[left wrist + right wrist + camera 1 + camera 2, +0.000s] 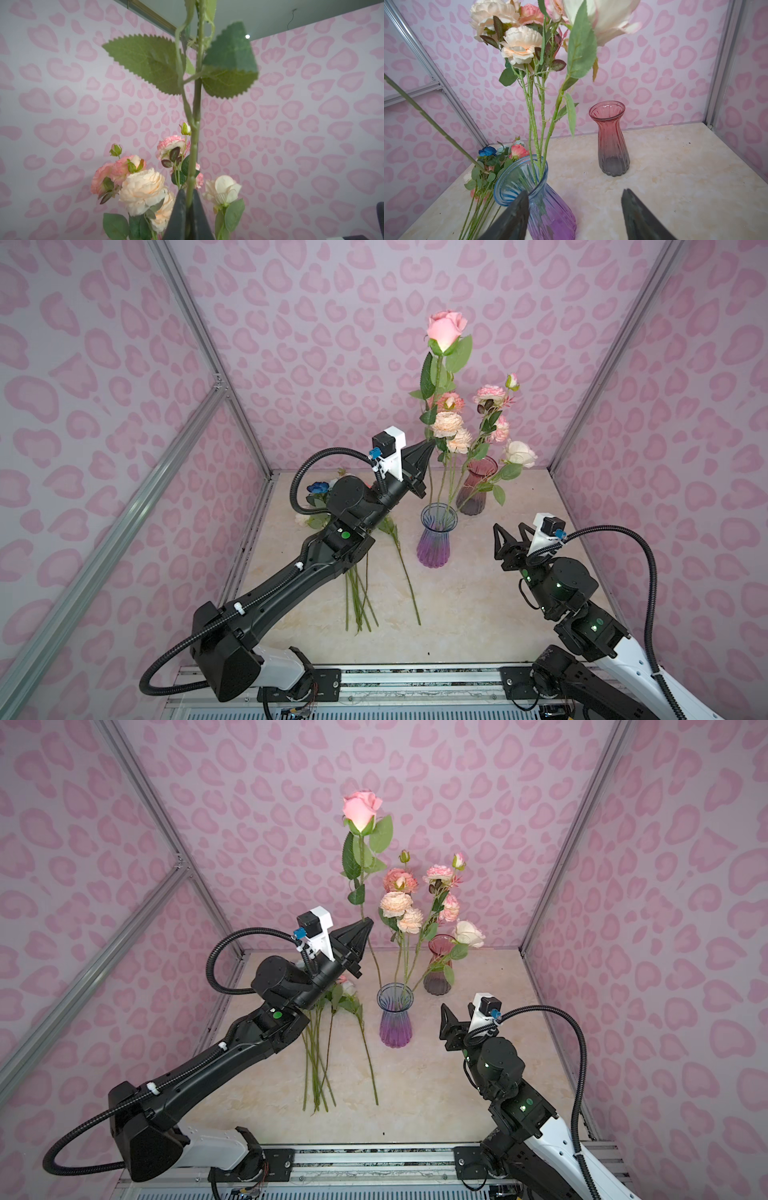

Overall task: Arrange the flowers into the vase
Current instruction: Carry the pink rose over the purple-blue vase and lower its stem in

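The marble table point(478, 614) carried two vases: a blue-purple vase point(437, 539) near its middle and a red vase point(473, 493) behind it, which showed empty in the right wrist view. Several peach, pink and cream flowers point(451, 427) already stood in the blue-purple vase. A bundle of loose flowers point(359, 597) lay on the table to its left, a deep blue bloom among them, partly under the left arm.

The step in hand looked like the insertion of one more stem. The left gripper point(428, 444) was clamped tight on the stem of a tall pink rose point(446, 329), roughly midway along it. It held the rose nearly upright, with the bloom high above the others. Below the jaws the stem ran down toward the vase mouth. In the right wrist view its cut end point(486, 172) seemed to sit just outside the rim, on the side of the loose flowers, not yet inside.

The right gripper point(510, 531) hovered with its jaws spread wide and empty. It was near the blue-purple vase on its right, and apart from it in both top views.

Next, I judged, the rose's tip had to be carried over the rim and lowered among the standing stems — without tipping the vase — before the grip let go.
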